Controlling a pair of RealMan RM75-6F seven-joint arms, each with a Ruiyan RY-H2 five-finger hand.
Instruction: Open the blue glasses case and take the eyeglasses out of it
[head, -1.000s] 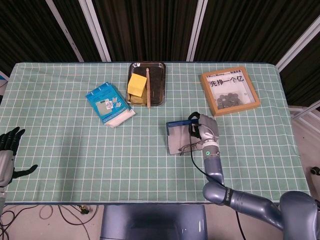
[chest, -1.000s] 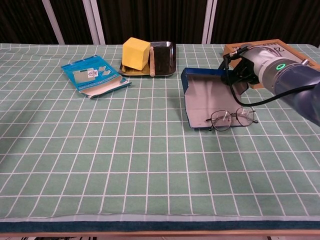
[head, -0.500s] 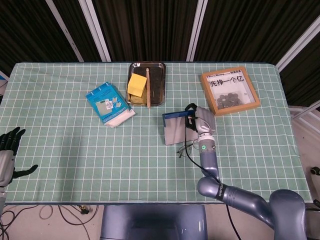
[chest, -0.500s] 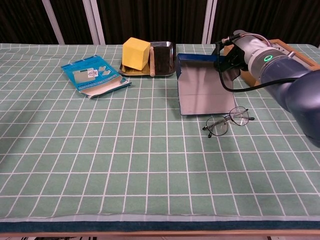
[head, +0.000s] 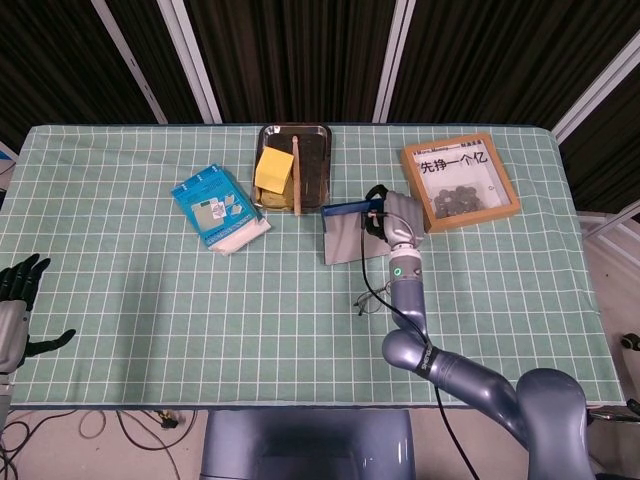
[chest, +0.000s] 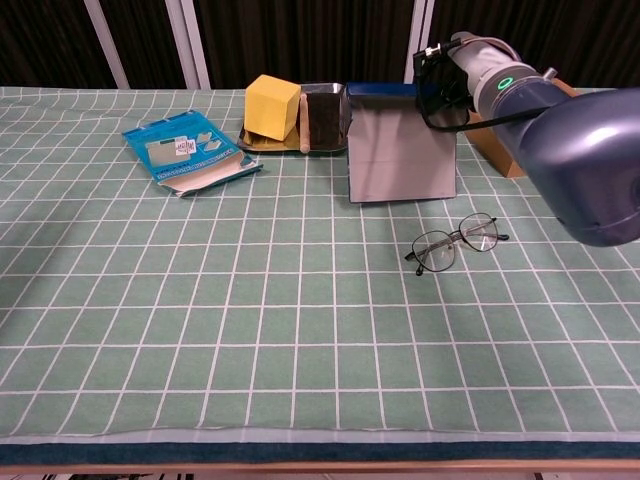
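At the middle of the bench (head: 120, 300), slightly toward 3 o'clock, the right hand (head: 392, 215) holds the open case (chest: 400, 150) lifted and tilted, its fingers clamped on the blue rim at the case's 3 o'clock side. The glasses (chest: 457, 241) are already out: they lie on the cloth just at 6 o'clock of the case, apart from it, lenses up. The left hand (head: 14, 300) rests at the bench edge at 9 o'clock, fingers apart, holding nothing.

Judging by looks, the case is light and stiff, w/ a smooth grey lining, so it may slip if the grip is loose. The glasses seem thin wire-frame, light and fragile; better to take them at the bridge or a temple, not on the lenses, and w/o pressing down.

The surface is a green cloth w/ white grid, prob. soft and not slippery. At 12 o'clock stands a metal tray (head: 325, 135) w/ a yellow block (head: 272, 168); at 10 o'clock a blue packet (head: 217, 207); at 2 o'clock a wooden frame (head: 460, 182). Behind is a dark wall w/ pale slats.
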